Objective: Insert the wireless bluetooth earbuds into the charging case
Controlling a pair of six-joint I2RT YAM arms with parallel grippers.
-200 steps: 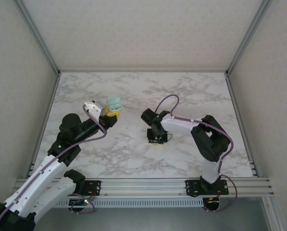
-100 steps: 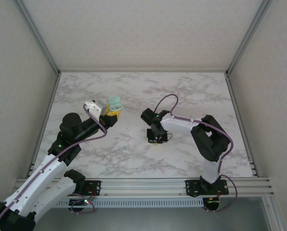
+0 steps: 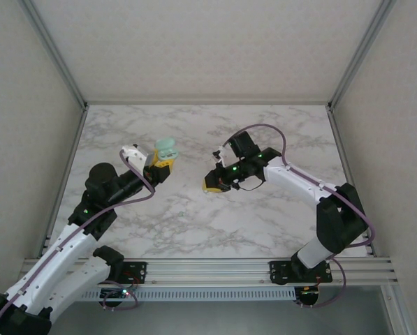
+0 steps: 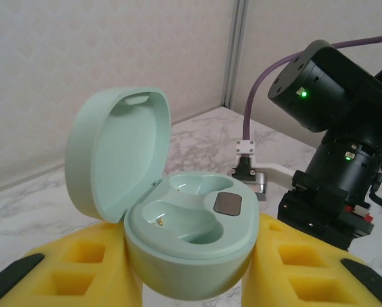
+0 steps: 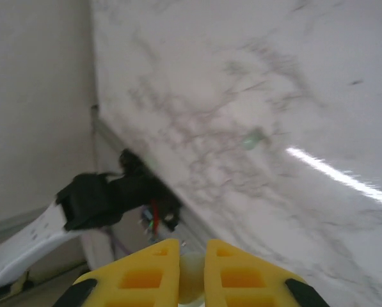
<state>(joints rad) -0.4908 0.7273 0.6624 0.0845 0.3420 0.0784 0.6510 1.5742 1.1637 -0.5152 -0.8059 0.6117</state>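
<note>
The left claw (image 3: pixel 162 165) is gripping the mint green charging case (image 4: pixel 191 268) from both sides, its yellow fingers (image 4: pixel 69 281) partly closed around the lower half, left of centre in the top view. The lid (image 4: pixel 117 153) is standing open, and both wells (image 4: pixel 178 227) are showing empty. The right claw (image 3: pixel 212 183) is hanging above the middle of the desk (image 3: pixel 264 132), shut tight on a pale earbud (image 5: pixel 191 281) at the bottom of the right wrist view. A mint earbud (image 5: pixel 254 137) is lying on the bare desk, well apart from the case.
</note>
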